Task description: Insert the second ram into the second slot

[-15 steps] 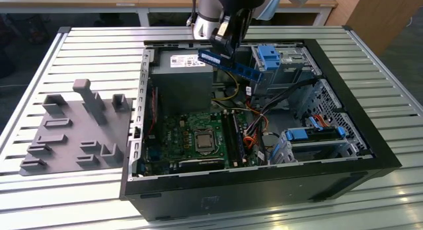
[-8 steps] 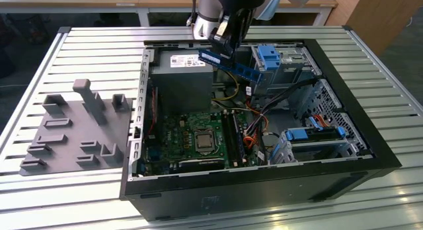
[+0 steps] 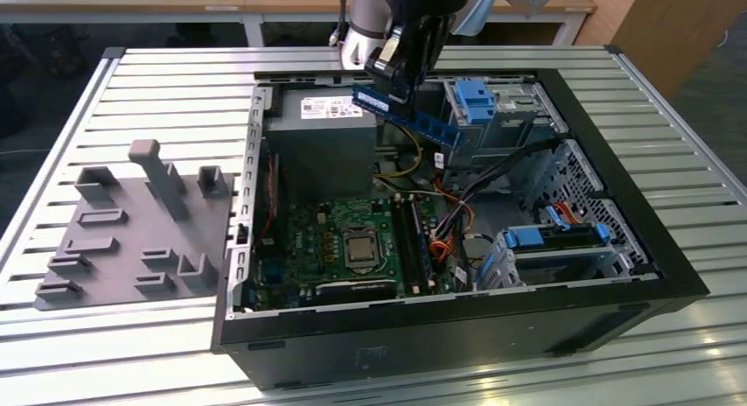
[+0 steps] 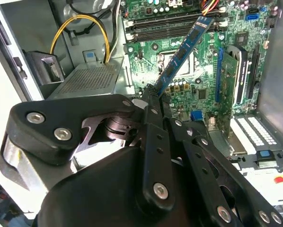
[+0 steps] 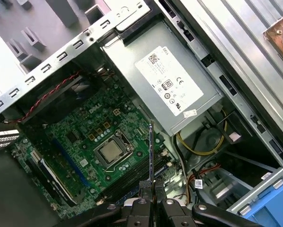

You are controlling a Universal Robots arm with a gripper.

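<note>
The second ram (image 3: 411, 115) is a thin dark blue stick with a pale label, and my gripper (image 3: 393, 89) is shut on it. It hangs tilted above the open computer case, over the gap beside the power supply (image 3: 321, 135) and short of the motherboard (image 3: 338, 244). In the second wrist view the ram (image 4: 181, 54) sticks out from the black fingers (image 4: 153, 111) towards the long dark memory slots (image 4: 174, 27). In the first wrist view the ram (image 5: 151, 151) shows edge-on above the slots (image 5: 134, 178), beside the processor socket (image 5: 112, 150). The slots (image 3: 408, 240) lie well below the stick.
The black case (image 3: 467, 327) stands open on a slatted metal table (image 3: 140, 91). Bright blue drive brackets (image 3: 477, 100) (image 3: 558, 236) and loose cables (image 3: 456, 222) sit at the exterior view's right. A grey fixture plate (image 3: 129, 231) with upright pegs lies left of the case.
</note>
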